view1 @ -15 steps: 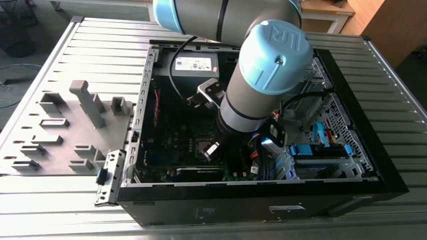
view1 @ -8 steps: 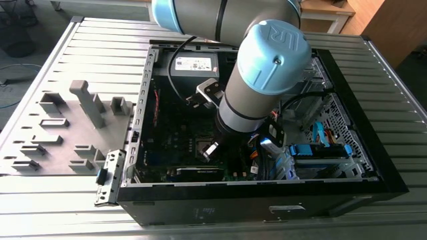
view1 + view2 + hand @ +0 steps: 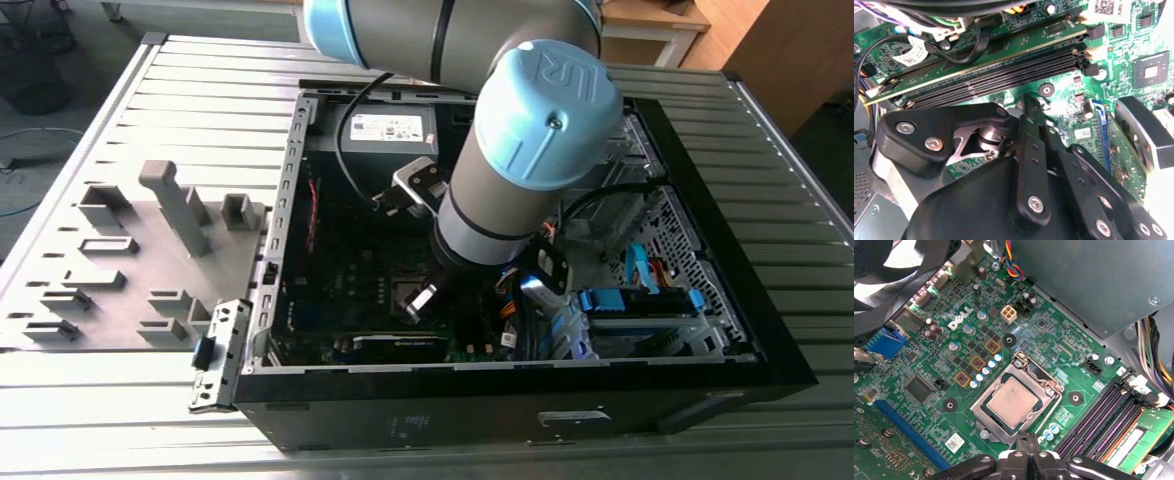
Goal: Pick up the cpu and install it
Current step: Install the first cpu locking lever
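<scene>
First wrist view: the open computer case [image 3: 747, 330] on the table [image 3: 200, 110] holds a green motherboard [image 3: 919, 410], and one cpu [image 3: 1013, 401] sits seated in its socket [image 3: 988, 422]. The tool [image 3: 1028, 447] hovers just beside it, fingers together, empty. Four memory slots [image 3: 1104, 415] lie nearby.

Gripper [image 3: 1026, 452]: cut off by the picture's edge in the first wrist view; fingertips pressed together.
Motherboard [image 3: 354, 265]: largely hidden behind the arm [image 3: 514, 170] in the exterior view.
CPU [image 3: 1012, 402]: edges covered by the socket frame [image 3: 985, 416].
Fan [image 3: 884, 270]: blurred, cropped at the corner.
Memory slots [image 3: 999, 75]: partly screened by cables [image 3: 949, 47].
</scene>
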You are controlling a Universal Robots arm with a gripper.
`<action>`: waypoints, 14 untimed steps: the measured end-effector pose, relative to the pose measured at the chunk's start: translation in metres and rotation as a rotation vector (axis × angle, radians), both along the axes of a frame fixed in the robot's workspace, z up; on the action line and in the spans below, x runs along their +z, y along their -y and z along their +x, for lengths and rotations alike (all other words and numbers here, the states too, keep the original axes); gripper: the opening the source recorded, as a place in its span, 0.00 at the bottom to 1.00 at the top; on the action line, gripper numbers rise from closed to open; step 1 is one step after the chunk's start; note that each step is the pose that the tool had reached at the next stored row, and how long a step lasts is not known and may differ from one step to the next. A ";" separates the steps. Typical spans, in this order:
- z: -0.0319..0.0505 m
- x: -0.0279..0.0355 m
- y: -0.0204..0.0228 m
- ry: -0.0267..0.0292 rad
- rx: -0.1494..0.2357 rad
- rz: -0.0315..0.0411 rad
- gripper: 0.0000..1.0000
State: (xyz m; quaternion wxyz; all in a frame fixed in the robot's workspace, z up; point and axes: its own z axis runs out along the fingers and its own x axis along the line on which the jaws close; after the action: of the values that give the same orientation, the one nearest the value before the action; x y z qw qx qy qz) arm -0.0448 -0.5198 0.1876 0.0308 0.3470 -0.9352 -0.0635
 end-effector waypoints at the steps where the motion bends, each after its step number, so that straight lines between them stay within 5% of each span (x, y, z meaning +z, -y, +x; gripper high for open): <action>1: 0.0000 -0.0002 0.0002 0.0000 0.000 -0.0001 0.11; 14: 0.0002 -0.0009 0.0003 -0.0002 0.000 -0.0002 0.11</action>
State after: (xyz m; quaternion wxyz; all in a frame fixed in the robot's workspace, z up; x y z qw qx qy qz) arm -0.0446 -0.5201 0.1867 0.0309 0.3470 -0.9352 -0.0634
